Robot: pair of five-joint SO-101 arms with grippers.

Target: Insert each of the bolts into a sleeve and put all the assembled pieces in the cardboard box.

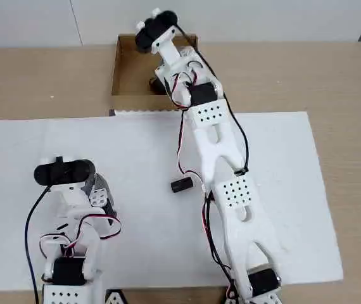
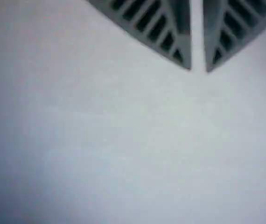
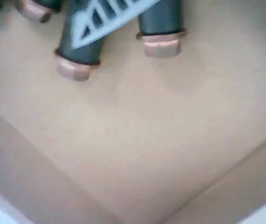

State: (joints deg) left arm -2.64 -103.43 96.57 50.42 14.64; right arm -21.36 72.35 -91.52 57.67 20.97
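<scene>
The cardboard box [image 1: 125, 69] stands at the far edge of the table, past the white sheet. My right arm stretches across the sheet, and my right gripper [image 1: 161, 77] hangs down inside the box. Close under it on the box floor [image 3: 137, 126] lie assembled pieces, dark sleeves with copper bolt heads: one [image 3: 77, 53] partly under a grey ribbed part of the gripper, one [image 3: 161, 30] beside it, and a third [image 3: 32, 8] at the edge. My left gripper [image 2: 198, 67] points down at the bare white sheet [image 2: 123, 149] near the front left, shut and holding nothing.
A white sheet [image 1: 136, 152] covers most of the wooden table [image 1: 35, 76]. A small black cylinder-like object [image 1: 182, 185] lies beside the right arm's cables mid-sheet; I cannot tell whether it is a sleeve. The left arm's body [image 1: 66, 190] sits at the front left.
</scene>
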